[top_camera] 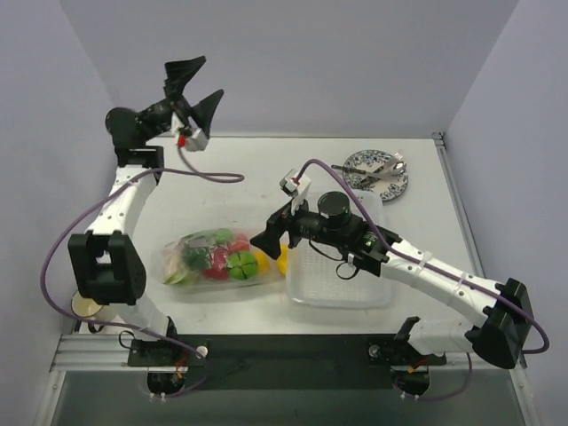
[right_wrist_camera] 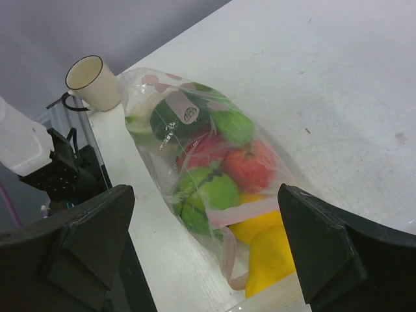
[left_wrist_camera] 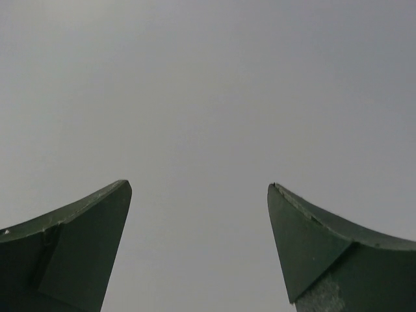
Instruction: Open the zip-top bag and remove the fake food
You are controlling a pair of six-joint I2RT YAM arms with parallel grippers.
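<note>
- Hovering well above the mouth end of the zip-top bag (right_wrist_camera: 148,88), the right claw (top_camera: 273,229) is seen with its jaws spread wide and nothing held.
- The bag lies flat on the table (top_camera: 266,169) directly beneath this claw. Its pinkish zip strip (right_wrist_camera: 244,211) is nearest the claw and its far end is beside a mug (right_wrist_camera: 91,81).
- The fake food (right_wrist_camera: 247,166) is packed inside, ahead of the claw. Whether the yellow pieces (right_wrist_camera: 270,257) at the strip are already past the seal cannot be told.
- The left claw (top_camera: 200,84) is held high, well apart from the bag, facing bare wall, with its jaws wide and empty.
- The step in hand is judged to be the approach for opening, with no grasp yet made.
- Next, one thin lip beside the strip must be pinched and the opposite lip or the bag body held by the other claw, so that the seal can be pulled apart.
</note>
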